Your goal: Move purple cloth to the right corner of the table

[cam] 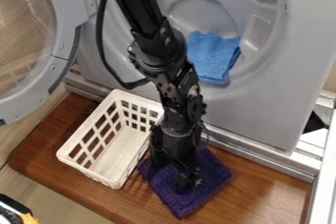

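The black gripper (183, 183) hangs down over the purple cloth (185, 197), its tip at the middle of the cloth. The cloth lies flat on the brown wooden table (263, 201), just right of the white basket and near the table's front edge. The gripper and wrist hide part of the cloth's upper middle. Whether the cloth is held cannot be made out.
A white plastic basket (119, 156) stands left of the arm, close to the cloth. Behind is a grey washer-like machine (263, 115) with a blue cloth (211, 57) in its round opening and its round door (62, 36) swung out at left. A metal rail borders the table's back.
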`<state>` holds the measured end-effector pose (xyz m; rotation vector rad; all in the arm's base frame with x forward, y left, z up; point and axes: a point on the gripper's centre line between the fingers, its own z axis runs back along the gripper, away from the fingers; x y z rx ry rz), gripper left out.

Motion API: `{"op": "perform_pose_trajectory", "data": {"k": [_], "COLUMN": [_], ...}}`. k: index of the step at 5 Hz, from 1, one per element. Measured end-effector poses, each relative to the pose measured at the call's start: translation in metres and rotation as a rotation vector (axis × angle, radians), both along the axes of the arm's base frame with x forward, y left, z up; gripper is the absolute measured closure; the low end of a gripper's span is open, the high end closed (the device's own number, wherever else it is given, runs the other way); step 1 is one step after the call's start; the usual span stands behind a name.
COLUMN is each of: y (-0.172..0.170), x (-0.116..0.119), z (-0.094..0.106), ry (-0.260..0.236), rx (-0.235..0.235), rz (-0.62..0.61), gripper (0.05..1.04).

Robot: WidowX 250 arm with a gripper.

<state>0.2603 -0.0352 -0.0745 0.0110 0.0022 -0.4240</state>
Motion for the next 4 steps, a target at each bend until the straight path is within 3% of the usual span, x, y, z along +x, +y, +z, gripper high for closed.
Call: {"op": "perform_pose_trajectory", "data": {"k": [4], "y": [-0.049], "x": [0.007], "z": [-0.002], "ry": [-0.008], "rx": [-0.092], "rz": [-0.114], "gripper": [0.084]}}
